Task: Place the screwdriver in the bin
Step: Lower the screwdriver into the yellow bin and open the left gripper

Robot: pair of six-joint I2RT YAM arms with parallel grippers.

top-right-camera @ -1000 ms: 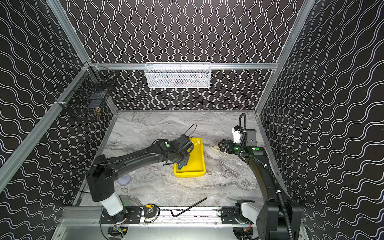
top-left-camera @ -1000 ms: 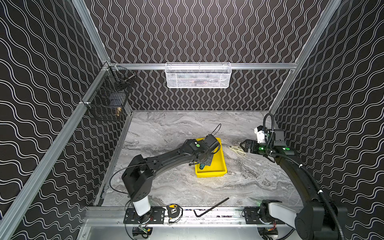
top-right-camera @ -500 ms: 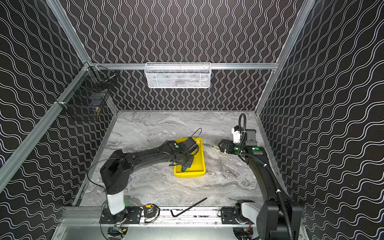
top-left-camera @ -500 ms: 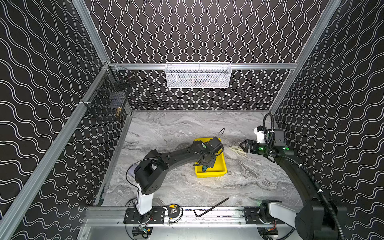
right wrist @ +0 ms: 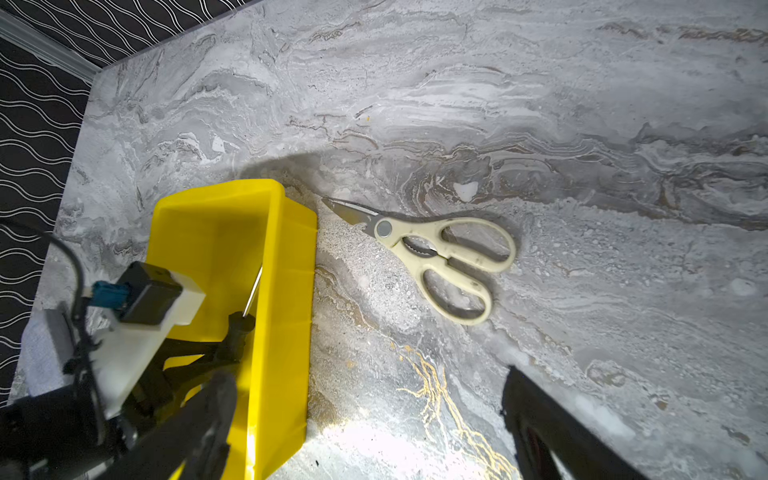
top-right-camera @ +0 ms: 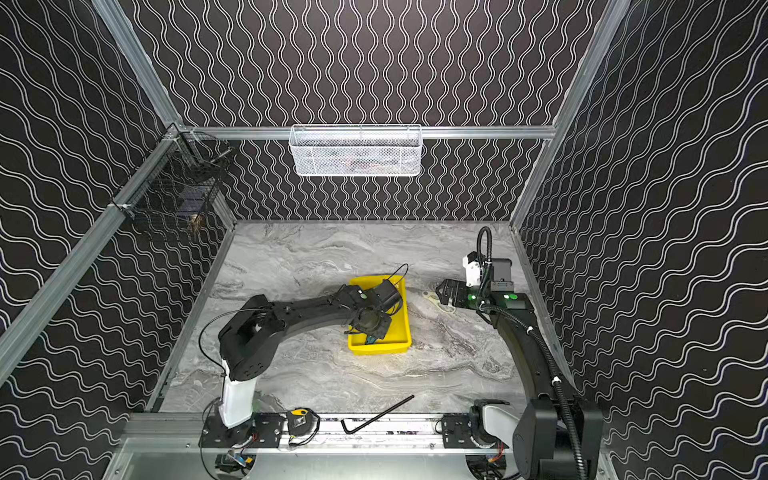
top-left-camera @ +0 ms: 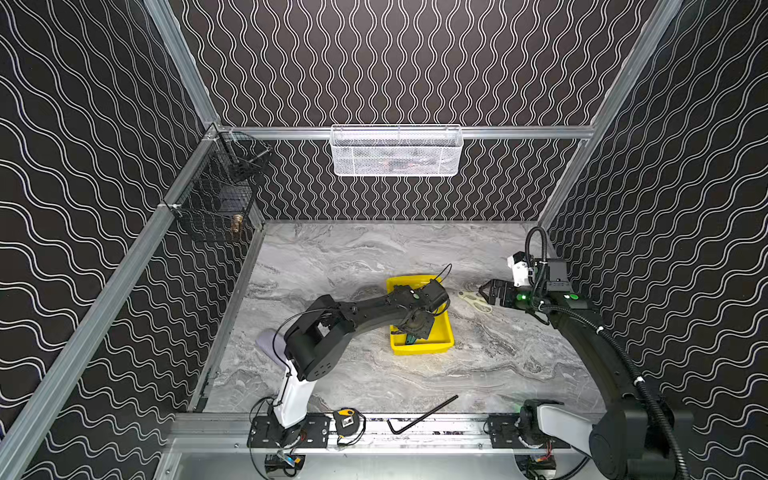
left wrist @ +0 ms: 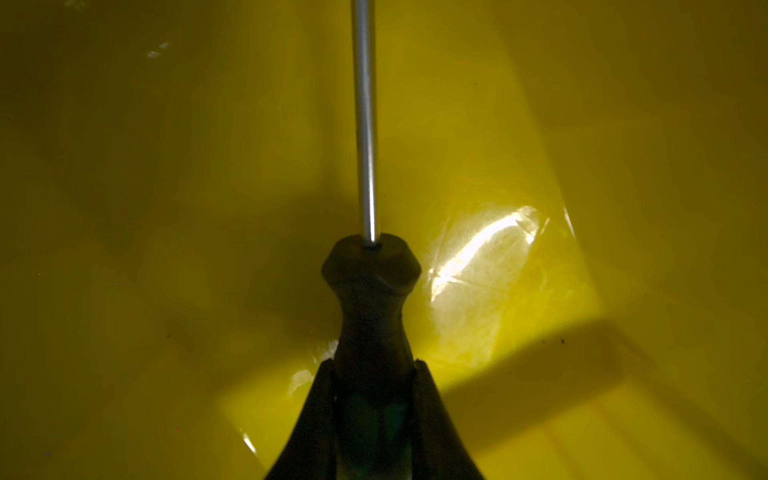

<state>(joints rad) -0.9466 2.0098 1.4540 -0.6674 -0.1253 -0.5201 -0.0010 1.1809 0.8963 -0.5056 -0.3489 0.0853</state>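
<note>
My left hand [left wrist: 372,365] pinches the screwdriver [left wrist: 371,291] by its handle, low inside the yellow bin [left wrist: 166,166]. The metal rod points straight out from the hand, along the bin's long side. I think letting go comes next. My right hand [top-left-camera: 487,293] is spread wide, holding nothing.

The shallow bright yellow plastic tray [top-left-camera: 420,352] is mostly empty. The black left arm [top-left-camera: 365,309] reaches over it from the left. The left gripper [left wrist: 372,362] sits low inside, clamped on the teal-and-black screwdriver [left wrist: 370,291], whose thin shaft runs close along the wall nearest the cream-handled scissors [right wrist: 440,253]. Those lie flat just beside the tray, between it and the right gripper [right wrist: 365,378], whose fingers spread wide over the bare grey marble tabletop [top-left-camera: 353,257]. The table's far half lies open. A long black L-shaped hex key [top-left-camera: 424,409] lies at the front edge, well apart.
</note>
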